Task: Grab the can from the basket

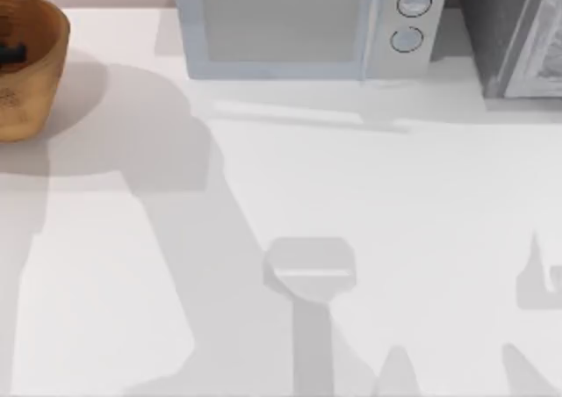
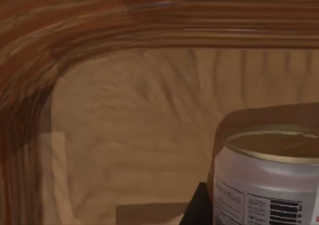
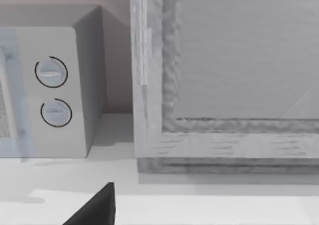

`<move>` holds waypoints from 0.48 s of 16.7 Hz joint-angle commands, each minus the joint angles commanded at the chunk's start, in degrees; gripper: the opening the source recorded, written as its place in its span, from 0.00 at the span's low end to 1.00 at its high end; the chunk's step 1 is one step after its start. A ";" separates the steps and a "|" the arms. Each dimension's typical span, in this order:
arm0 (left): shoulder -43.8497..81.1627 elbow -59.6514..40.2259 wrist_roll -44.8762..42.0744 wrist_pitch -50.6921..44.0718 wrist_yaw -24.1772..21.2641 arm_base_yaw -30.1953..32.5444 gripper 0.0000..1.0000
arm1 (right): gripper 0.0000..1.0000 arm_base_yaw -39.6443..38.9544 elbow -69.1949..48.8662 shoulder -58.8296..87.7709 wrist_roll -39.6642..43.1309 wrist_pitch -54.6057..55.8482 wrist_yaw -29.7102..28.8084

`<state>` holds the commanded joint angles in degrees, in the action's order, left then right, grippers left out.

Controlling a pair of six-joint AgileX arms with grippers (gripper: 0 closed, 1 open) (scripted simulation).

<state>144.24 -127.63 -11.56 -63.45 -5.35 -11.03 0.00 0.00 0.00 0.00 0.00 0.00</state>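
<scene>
Can (image 2: 269, 180): upright inside the basket (image 1: 31, 72), at the table's (image 1: 351, 204) far left.
Left gripper: apparently beside the can; finger state unclear.
Right gripper: finger state unclear.

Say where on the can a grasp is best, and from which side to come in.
Judging by its pose, grip the can across its white cylindrical side, just under the golden-tan top. It stands upright inside the basket, whose walls rise around it, so coming down from above, through the open mouth, looks safest.
</scene>
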 joint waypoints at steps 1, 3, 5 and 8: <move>-1.13 2.15 0.29 -0.02 0.05 0.15 0.00 | 1.00 0.00 0.00 0.00 0.00 0.00 0.00; -4.83 7.95 0.94 1.12 0.20 0.60 0.00 | 1.00 0.00 0.00 0.00 0.00 0.00 0.00; -10.37 15.55 1.63 3.22 0.39 1.16 0.00 | 1.00 0.00 0.00 0.00 0.00 0.00 0.00; -22.40 28.64 2.73 8.33 0.79 2.17 0.00 | 1.00 0.00 0.00 0.00 0.00 0.00 0.00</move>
<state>121.84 -98.99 -8.83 -55.12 -4.56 -8.85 0.00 0.00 0.00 0.00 0.00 0.00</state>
